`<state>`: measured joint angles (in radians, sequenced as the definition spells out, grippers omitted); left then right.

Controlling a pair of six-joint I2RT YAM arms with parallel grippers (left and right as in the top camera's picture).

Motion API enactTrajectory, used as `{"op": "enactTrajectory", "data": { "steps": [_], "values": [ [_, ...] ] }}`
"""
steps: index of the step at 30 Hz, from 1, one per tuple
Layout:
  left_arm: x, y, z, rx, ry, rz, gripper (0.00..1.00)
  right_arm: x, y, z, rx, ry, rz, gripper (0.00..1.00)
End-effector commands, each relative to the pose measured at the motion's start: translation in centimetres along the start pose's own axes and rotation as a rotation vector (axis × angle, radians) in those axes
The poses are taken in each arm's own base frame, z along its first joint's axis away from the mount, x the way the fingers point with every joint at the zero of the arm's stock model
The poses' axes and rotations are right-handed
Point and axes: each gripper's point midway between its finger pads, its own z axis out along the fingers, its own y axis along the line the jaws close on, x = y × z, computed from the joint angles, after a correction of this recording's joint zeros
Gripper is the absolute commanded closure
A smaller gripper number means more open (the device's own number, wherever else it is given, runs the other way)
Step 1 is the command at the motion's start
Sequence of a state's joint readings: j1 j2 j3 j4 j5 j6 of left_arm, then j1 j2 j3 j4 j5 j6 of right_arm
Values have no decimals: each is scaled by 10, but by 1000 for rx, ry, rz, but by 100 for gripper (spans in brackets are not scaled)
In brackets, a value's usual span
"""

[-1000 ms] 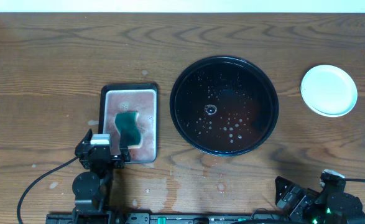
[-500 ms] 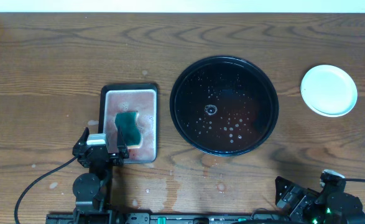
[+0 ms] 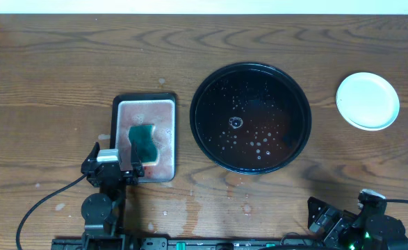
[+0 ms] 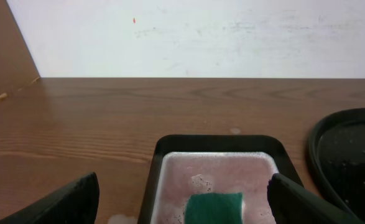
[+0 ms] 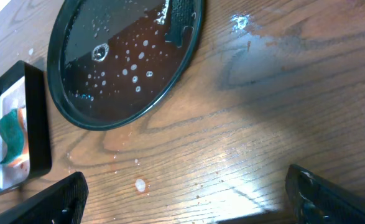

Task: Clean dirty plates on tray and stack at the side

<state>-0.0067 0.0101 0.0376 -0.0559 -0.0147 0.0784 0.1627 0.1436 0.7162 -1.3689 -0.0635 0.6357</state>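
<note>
- Nearest me, the right gripper hangs low over bare table by its base, fingers spread wide and nothing between them. I judge it is parked there because it has nothing left to carry.
- The left gripper is also spread wide and empty. It sits at the near end of the small rectangular tray, the natural place to let go of a cleaning tool.
- The green sponge lies flat in that small tray's pinkish, soapy puddle. It is apart from both left fingers. Keeping it in there makes sense, since the rim holds in the foam and the red wash-off.
- A few wet spots show on the wood between me and the big dish, which I take to be drips from washing.
- Further out, the black round tray holds no plate at all, only water drops and a faint reddish film on its floor.
- Off to the far right, well apart from the tray, the plates sit as one neat pile. The top face looks pale and free of sauce. From above I cannot count how many lie beneath it.
- My read is that the cleaning and stacking look finished, and both arms are simply out of the way.
</note>
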Motion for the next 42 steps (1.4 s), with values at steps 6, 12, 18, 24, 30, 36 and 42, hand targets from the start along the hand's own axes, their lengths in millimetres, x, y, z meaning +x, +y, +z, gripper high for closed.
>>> {"op": "enactTrajectory", "data": {
  "steps": [6, 12, 18, 24, 30, 36, 42],
  "values": [
    [18, 5, 2, -26, 40, -3, 13, 1, 1, 0, -9, 4, 0, 1],
    [18, 5, 2, -26, 40, -3, 13, 1, 7, 0, -44, 12, -65, 1],
    [18, 5, 2, -26, 40, -3, 13, -50, 56, -3, -201, -249, -473, 1],
    [18, 5, 2, -26, 40, -3, 13, -58, 54, 45, -151, -340, -703, 1],
    [18, 5, 2, -26, 40, -3, 13, -45, 35, 95, -144, -372, -677, 1],
    [18, 5, 2, -26, 40, -3, 13, -39, 30, 111, -147, -383, -676, 1],
    [18, 4, 2, -26, 40, -3, 13, -39, 30, 111, -147, -383, -676, 1]
  ]
}}
